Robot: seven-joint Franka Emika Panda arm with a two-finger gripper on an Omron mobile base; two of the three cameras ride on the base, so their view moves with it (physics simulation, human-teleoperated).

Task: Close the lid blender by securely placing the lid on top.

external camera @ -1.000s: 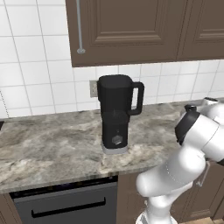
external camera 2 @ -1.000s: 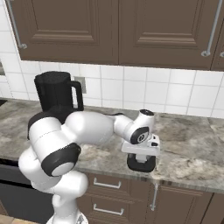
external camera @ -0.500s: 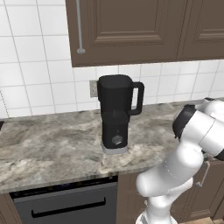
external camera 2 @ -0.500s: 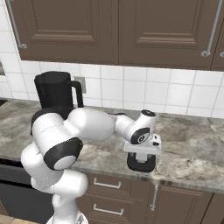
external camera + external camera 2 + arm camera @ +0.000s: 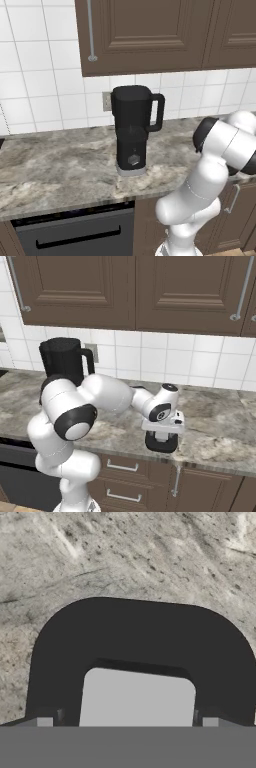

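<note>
Right base view has the gripper [image 5: 162, 444] low at the counter's [image 5: 220, 426] front edge, on a black lid [image 5: 161, 443], well apart from the blender [image 5: 62, 360] by the tiled wall. Hand view shows the lid [image 5: 140, 637] between the fingers, on the counter [image 5: 125, 557]; whether they pinch it I cannot tell. Left base view: blender [image 5: 132, 130] upright, jar open-topped

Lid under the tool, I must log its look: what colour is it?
The lid is black, seen best in the hand view, against the mottled grey stone counter.
</note>
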